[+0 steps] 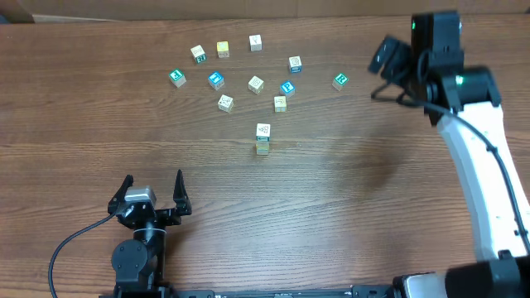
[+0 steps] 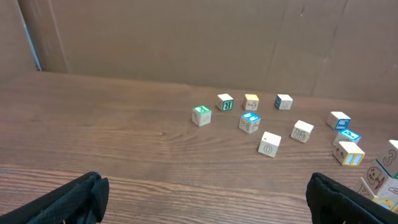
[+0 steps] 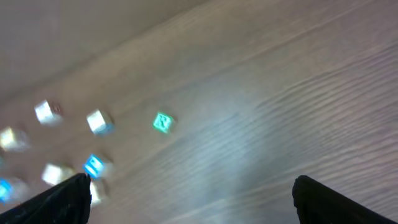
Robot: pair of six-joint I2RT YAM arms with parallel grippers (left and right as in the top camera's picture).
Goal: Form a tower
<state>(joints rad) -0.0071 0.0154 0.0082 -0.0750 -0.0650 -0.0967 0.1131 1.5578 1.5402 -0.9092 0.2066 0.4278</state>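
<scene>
The tower (image 1: pixel 262 139) is a short, one-cube-wide stack of pale letter cubes at the table's middle. It also shows in the left wrist view, cut off by the right border (image 2: pixel 380 176). Several loose cubes (image 1: pixel 255 84) lie scattered behind it. My left gripper (image 1: pixel 153 190) rests near the front edge, left of the tower, open with bare wood between its fingers (image 2: pixel 202 194). My right gripper (image 1: pixel 387 56) hovers at the back right, beyond a green-marked cube (image 1: pixel 339 80). It is open and empty (image 3: pixel 189 194), and its view is blurred.
In the right wrist view the green-marked cube (image 3: pixel 163 122) and a blue-marked cube (image 3: pixel 93 165) lie ahead on the left. A brown cardboard wall (image 2: pixel 199 37) stands behind the table. The white right arm (image 1: pixel 484 165) reaches along the right side.
</scene>
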